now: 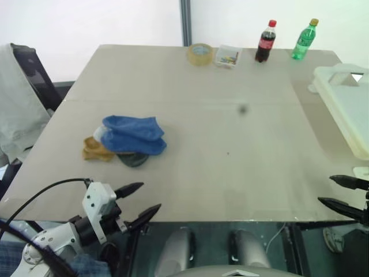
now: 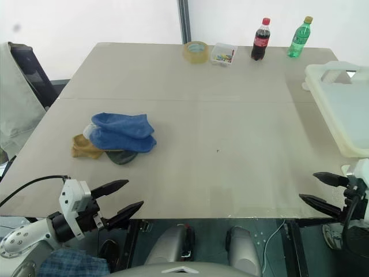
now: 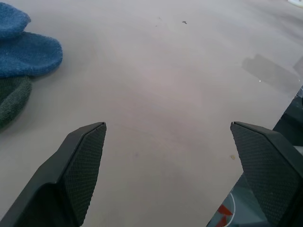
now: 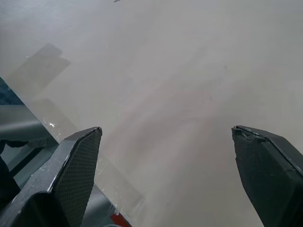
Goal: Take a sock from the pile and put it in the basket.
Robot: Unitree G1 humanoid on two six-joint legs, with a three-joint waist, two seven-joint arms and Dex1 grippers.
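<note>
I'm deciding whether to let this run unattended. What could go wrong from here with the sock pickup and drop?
1. The pile is a tangle of overlapping socks, so the open left gripper, which sits nearest it, may lift several at once.
2. The basket lies on the far right side of the table, a long carry across from the pile; a loosely pinched sock might drop on the way.

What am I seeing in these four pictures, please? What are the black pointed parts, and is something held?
A two-armed robot stands at a table. Two pictures come from cameras in its head; the other two from its wrists, looking between the fingers. The black parts are its left claw and right claw, both open and empty. On the table lie a pile of socks, a white basket, a tape roll, a small clear box and two bottles.
</note>
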